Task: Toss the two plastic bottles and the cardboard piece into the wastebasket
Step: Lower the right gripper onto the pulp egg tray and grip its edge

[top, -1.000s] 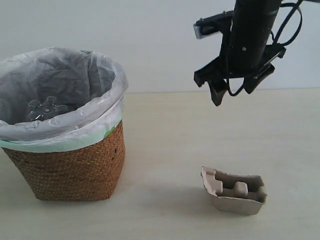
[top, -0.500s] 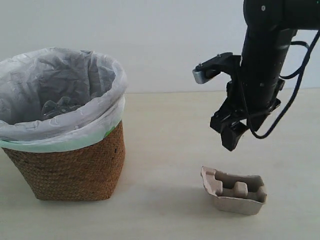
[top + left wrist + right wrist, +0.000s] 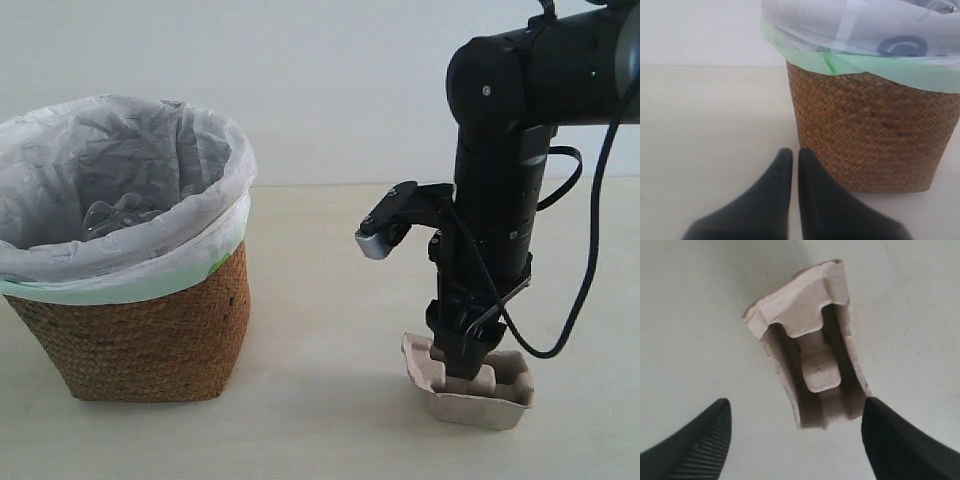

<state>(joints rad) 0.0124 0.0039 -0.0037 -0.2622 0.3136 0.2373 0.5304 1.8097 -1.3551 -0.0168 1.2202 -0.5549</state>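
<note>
Left black gripper was seen shut and empty, low beside the big brown woven wastebasket lined with a white bag. Farther right, the right black gripper was spread wide, with one finger seen on each side of the small grey-beige bumpy cardboard piece on the pale table.

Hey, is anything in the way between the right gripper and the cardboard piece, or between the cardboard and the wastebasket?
Nothing visible. The right gripper is open right over the cardboard piece, a finger to each side, nothing between. From there to the wastebasket lies only bare table.
</note>
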